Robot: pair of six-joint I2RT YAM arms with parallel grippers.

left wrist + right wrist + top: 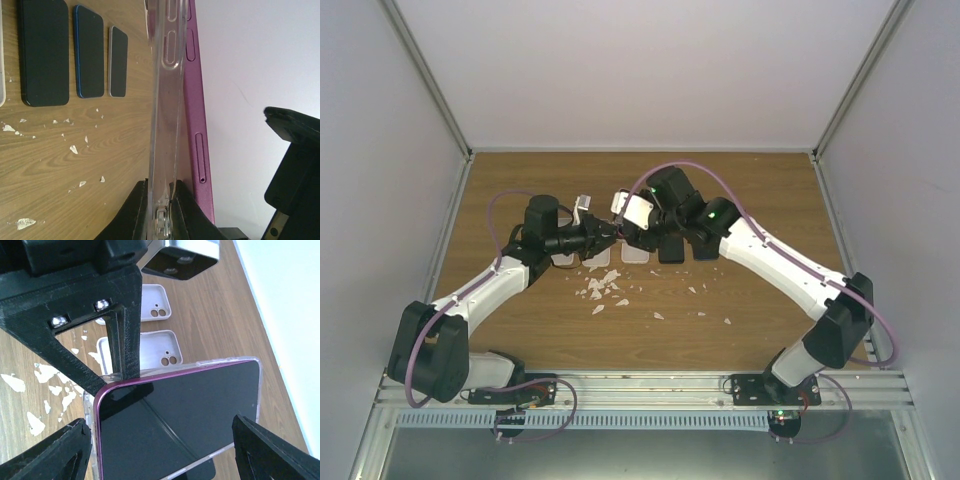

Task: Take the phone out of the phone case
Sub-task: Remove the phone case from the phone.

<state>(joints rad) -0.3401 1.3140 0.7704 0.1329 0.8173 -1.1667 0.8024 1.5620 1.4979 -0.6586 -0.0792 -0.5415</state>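
- A wooden worktop (pixel 760 190) is enclosed by white walls (pixel 620 70), and white flakes (pixel 603 290) are scattered over its middle.
- The two arms are brought together above the middle of the worktop.
- The clear case (pixel 165 100) is held off the worktop. One end is clamped between the fingers of the left pincer (pixel 160 192), which are closed together on its wall.
- The purple phone (pixel 195 115) is seen just beside that wall, its side standing partly out of the case.
- The right pincer (pixel 161 422) is set wide apart, with one finger at each side of the phone's dark screen. Whether the fingers press on the phone cannot be told.
- Three spare phones (pixel 90 50) are laid in a row on the worktop.
- Three white cases (pixel 160 347) are laid below the held phone.
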